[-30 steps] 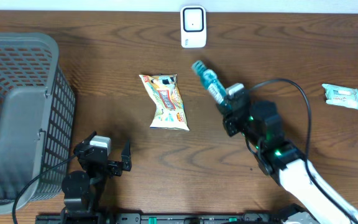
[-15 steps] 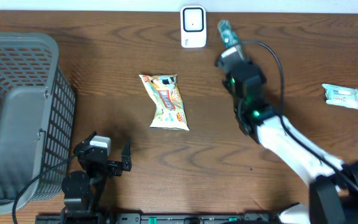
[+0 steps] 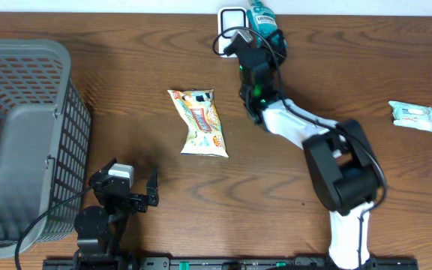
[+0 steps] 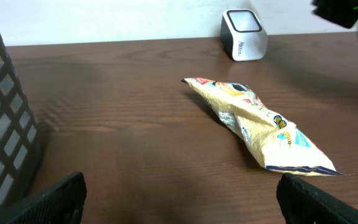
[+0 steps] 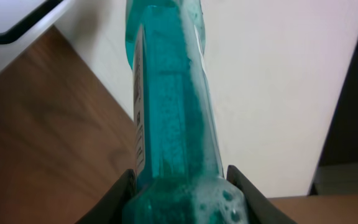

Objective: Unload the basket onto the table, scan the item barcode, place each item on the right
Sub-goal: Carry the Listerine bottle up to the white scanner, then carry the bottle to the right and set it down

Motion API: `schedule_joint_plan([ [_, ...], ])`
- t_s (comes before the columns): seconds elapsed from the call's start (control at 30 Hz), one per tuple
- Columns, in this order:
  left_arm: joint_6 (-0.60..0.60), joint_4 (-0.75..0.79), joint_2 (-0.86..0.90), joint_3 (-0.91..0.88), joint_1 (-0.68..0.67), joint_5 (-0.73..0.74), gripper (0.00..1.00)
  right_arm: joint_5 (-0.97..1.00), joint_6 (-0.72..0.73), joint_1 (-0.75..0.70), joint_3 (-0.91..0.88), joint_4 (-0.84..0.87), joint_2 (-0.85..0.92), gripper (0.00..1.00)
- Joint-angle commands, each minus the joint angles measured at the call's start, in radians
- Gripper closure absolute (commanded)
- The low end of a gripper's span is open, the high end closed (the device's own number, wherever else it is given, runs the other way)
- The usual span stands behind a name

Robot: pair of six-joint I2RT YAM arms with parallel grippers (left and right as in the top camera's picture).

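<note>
teal bottle (image 5: 173,93): top cut off, label edge-on and unreadable
right gripper (image 5: 182,196): clamped on it
left gripper (image 3: 124,186): wide, empty
scanner (image 3: 229,13): partly behind arm

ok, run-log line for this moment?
right gripper: shut on teal bottle, held up beside scanner | left gripper: open, empty | snack bag: not held

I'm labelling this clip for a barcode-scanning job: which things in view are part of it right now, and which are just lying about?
In the job: teal bottle, held by the right gripper; white scanner.
Lying about: snack bag; grey basket; small packet, far right.
</note>
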Motion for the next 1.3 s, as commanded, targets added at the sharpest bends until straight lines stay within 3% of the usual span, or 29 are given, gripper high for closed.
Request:
schedule_joint_plan([
  [0.0,0.014,-0.019,-0.005,-0.016,0.006,0.005,0.02,0.051,-0.103,0.021,0.153,0.022,0.064,0.84],
  [0.4,0.014,-0.019,-0.005,-0.016,0.006,0.005,0.02,0.194,-0.324,0.054,0.390,0.030,0.333,0.88],
  [0.83,0.014,-0.019,-0.005,-0.016,0.006,0.005,0.02,0.314,-0.652,0.056,0.391,0.374,0.341,0.88],
  [1.03,0.014,-0.019,-0.005,-0.016,0.006,0.005,0.02,0.387,-0.618,0.022,0.391,0.400,0.314,0.87],
  [1.27,0.014,-0.019,-0.005,-0.016,0.006,0.005,0.02,0.586,-0.422,-0.166,0.385,0.344,0.306,0.92],
])
